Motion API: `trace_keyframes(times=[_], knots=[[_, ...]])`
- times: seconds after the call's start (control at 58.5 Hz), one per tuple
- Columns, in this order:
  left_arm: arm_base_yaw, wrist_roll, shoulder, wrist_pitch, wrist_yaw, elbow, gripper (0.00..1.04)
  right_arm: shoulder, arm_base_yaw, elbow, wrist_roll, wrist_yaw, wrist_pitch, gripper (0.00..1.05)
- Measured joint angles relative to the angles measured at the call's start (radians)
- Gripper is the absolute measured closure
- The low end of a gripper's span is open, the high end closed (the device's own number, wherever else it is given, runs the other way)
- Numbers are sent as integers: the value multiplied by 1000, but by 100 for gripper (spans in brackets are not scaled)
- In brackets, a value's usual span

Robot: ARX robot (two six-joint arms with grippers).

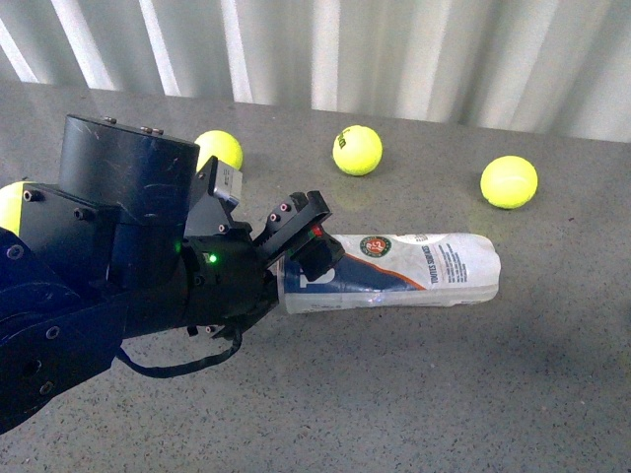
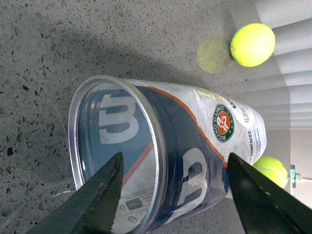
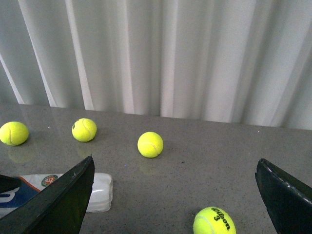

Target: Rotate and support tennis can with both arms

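My left hand (image 1: 304,235), spread open, straddles the metal-rimmed end of the clear plastic, blue-white-orange labelled tennis can (image 1: 414,268). It lies sideways on the grey speckled tabletop (image 1: 394,394); an uneven squeeze could roll it or crush its thin wall. My right hand (image 3: 173,165), spread wide, hangs clear of it, offering no support.

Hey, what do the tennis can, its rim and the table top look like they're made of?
The tennis can: likely clear glossy plastic, see-through at its ends, wrapped in a printed label. The rim: probably metal, a bright silvery ring. The table: grey, speckled, stone-like, slightly reflective; could be laminate.
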Motion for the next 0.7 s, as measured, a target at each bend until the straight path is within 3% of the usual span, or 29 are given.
trace_keyframes(times=[0.29,0.393,0.701], knots=[[-8,-12,-57,-10,1,-26,87,0,0,0,0,0,0,7],[-14,-14,-110,-33,20,-32,99,0,0,0,0,0,0,7],[15,144,-369,-263,115,-63,101,0,0,0,0,0,0,7]])
